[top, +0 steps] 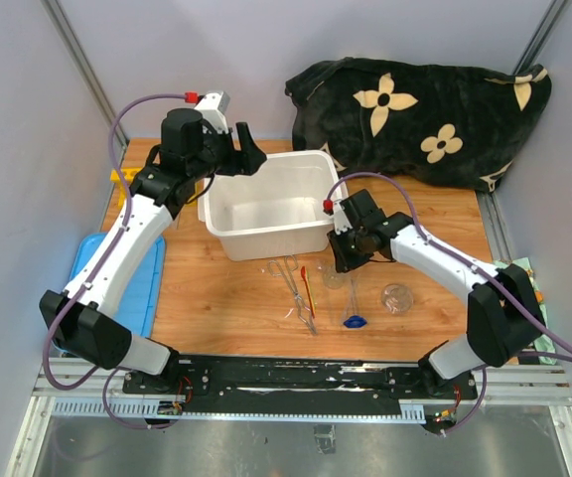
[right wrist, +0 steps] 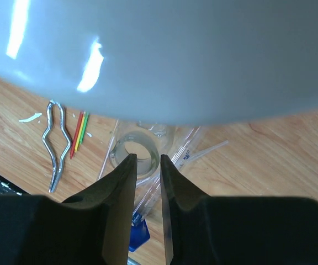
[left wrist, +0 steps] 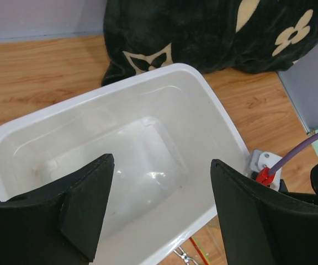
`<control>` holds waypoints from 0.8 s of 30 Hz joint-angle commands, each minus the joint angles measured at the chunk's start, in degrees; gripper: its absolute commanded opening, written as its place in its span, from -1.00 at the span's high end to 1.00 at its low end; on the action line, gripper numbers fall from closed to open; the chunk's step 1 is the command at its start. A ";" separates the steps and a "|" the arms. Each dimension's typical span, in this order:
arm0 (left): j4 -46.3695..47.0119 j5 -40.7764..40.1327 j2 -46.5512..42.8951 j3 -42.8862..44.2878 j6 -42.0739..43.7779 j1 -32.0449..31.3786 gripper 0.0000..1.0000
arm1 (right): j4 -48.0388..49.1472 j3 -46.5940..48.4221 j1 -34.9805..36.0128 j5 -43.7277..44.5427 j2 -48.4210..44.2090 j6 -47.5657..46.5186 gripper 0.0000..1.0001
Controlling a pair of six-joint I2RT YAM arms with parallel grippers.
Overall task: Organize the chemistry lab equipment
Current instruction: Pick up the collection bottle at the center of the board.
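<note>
Top view: left gripper (top: 250,155) hangs over white bin (top: 266,241); tweezers (top: 297,290) lie just before it. Left wrist: its jaws spread wide. Right wrist: right gripper (right wrist: 146,161), jaws narrowly apart at small beaker (right wrist: 132,142) rim; grip unclear

A white rectangular plastic bin (top: 266,240) sits toward the back of the wooden tabletop (top: 226,298). Just behind its right corner, a black blanket with cream flower patterns (top: 425,109) lies bunched. A flat blue plastic lid (top: 147,293) lies at the tabletop's left edge.
</note>
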 commanded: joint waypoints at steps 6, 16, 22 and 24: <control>0.48 -1.41 -3.45 -1.35 1.09 -0.07 -0.51 | -0.68 0.65 1.11 2.18 2.41 -0.50 0.53; 0.50 -1.81 -3.61 -2.32 0.80 -0.04 -0.51 | -2.92 1.78 1.06 2.41 1.36 -0.22 0.99; -0.67 -4.07 -2.25 -1.52 -0.77 -0.02 -0.52 | -9.65 7.57 1.18 2.84 -1.84 -1.04 0.99; -1.02 -5.01 -1.71 -1.07 -1.20 -0.06 -0.52 | -13.25 11.22 1.16 3.03 -2.82 -1.23 0.99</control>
